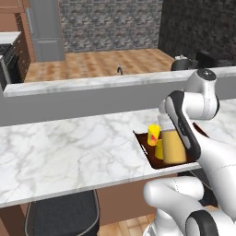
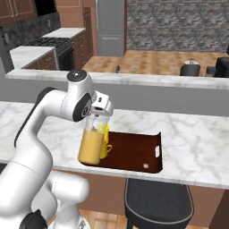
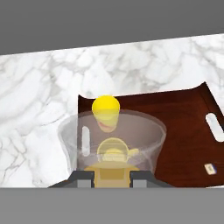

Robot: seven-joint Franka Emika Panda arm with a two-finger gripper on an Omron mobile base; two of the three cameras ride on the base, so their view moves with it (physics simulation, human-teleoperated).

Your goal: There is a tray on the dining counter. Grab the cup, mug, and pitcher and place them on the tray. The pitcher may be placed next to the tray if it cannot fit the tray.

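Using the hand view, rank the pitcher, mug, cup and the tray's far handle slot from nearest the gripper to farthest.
1. pitcher, held at the gripper
2. mug, seen through the glass just beyond
3. cup, behind the pitcher
4. handle slot, at the tray's opposite end

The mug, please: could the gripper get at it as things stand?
Probably not: the gripper is shut on the pitcher, which stands directly before the mug on the tray.
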